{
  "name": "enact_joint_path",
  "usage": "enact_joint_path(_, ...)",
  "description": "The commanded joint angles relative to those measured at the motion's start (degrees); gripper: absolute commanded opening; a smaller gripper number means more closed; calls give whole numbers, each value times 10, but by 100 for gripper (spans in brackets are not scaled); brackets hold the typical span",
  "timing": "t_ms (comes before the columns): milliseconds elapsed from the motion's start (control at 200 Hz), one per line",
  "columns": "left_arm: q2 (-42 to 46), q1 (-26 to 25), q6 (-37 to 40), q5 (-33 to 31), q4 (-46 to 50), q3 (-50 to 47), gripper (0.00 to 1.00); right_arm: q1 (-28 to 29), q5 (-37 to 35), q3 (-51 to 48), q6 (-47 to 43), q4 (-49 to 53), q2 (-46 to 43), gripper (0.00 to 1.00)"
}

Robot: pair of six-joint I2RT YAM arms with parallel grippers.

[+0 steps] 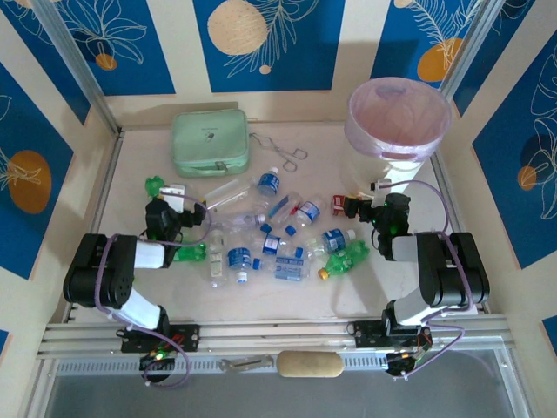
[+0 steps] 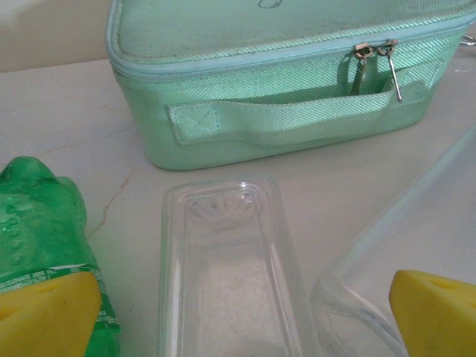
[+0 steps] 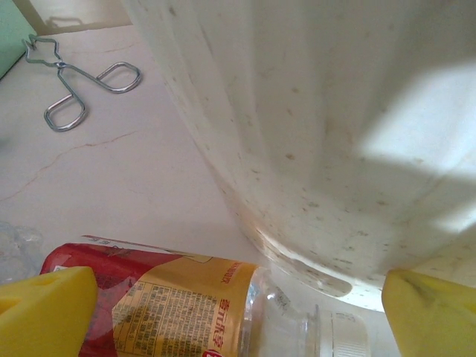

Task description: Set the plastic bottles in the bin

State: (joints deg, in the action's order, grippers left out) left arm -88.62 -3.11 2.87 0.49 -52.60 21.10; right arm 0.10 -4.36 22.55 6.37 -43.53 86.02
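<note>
**Left end effector [image 2: 238, 320] and right end effector [image 3: 238, 320] both parted amid plastic bottles [image 1: 261, 239]**

Low over the bench [image 2: 67, 111] on the left, yellow pads [image 2: 44, 316] spread well apart, nothing clamped. Between them, a clear plastic container [image 2: 223, 260] lying lengthwise; close by one pad, a green bottle [image 2: 37, 223] — contact impossible to judge; by the other, the curved edge of a clear bottle [image 2: 387, 253]. Just beyond, a mint-green case [image 2: 275, 97], zip pulls hanging over its front strap.

On the right, pads [image 3: 435, 312] equally wide, either side of a bottle with a red-and-yellow label [image 3: 171, 305] and white cap, lying on its side and not gripped. Directly behind it, the pale wall of the bin [image 3: 335, 134], very near. Farther off on the bench, metal tongs [image 3: 74, 93] lying flat.

Seen from above: the bottles scattered mid-bench between the two arms, mostly clear with blue labels, a yellow-capped green bottle [image 1: 346, 257] near the right arm. Bin upright at the far right corner, lined with a pale pink bag — well apart from the main pile. Case toward the far left, tongs between case and bin.
</note>
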Motion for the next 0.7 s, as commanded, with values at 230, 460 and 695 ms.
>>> enact_joint_path(230, 138, -65, 24, -150, 116, 18, 100, 23, -68, 41, 31, 220, -159, 96)
enact_joint_path(460, 205, -84, -142, -11, 287, 104, 99, 94, -130, 104, 83, 458, -245, 96)
enact_joint_path(695, 199, -141, -286, 94, 363, 140, 99, 158, -143, 203, 274, 749, -260, 96)
